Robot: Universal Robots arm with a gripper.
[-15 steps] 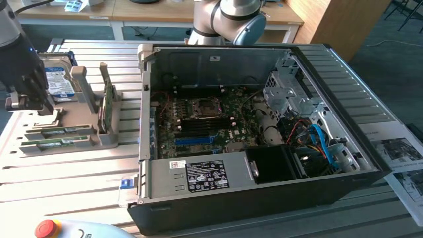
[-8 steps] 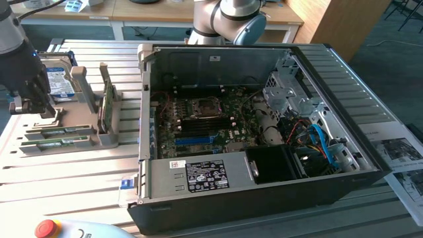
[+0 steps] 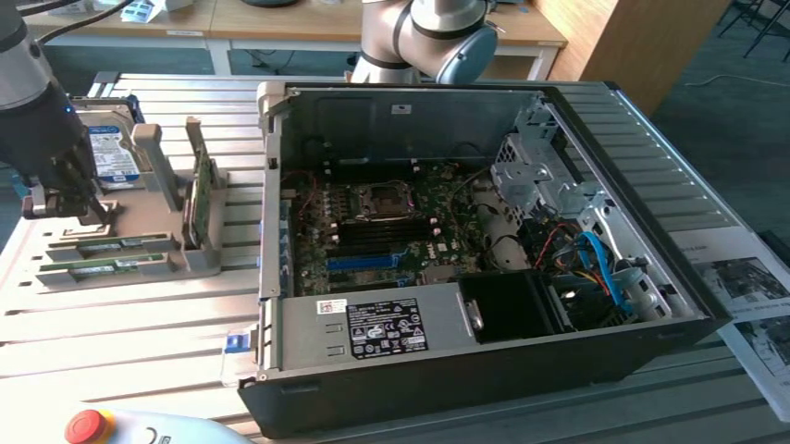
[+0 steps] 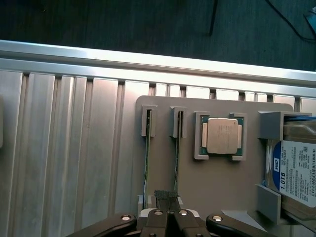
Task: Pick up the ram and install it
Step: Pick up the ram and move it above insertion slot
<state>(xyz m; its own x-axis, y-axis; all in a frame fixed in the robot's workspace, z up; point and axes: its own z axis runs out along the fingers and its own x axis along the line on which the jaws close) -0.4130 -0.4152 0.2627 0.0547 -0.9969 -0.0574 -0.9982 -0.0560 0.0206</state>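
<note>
My claw point(image 4: 166, 197) is clenched: fingertips pressed together, and nothing that I can see between them. It hangs low over one end of the grey holder point(image 4: 163, 123), which lies on the slatted table point(image 4: 74, 148).

Right under my tips run the two ram sticks point(image 4: 177, 153). In the wrist view they are seen edge-on, each lying in its own slot, side by side and apart. My tips sit by the sticks' ends, closer to the stick nearest the CPU point(image 4: 222, 136). Whether they touch it I cannot tell. Both sticks rest in the holder.

Past the CPU, in its square pocket, the drive point(image 4: 298, 170) with a blue label stands between grey brackets.

In the exterior view my claw point(image 3: 68, 208) is at the holder's end toward that view's left, with the sticks point(image 3: 109, 247) lying green and white-labelled just beside it. A card point(image 3: 198, 185) stands upright at the holder's other side.

Farther on, toward the exterior view's right, the case point(image 3: 408, 388) lies open on the table — its board point(image 3: 370, 231) bare. Papers point(image 3: 753, 277) lie beyond it.
</note>
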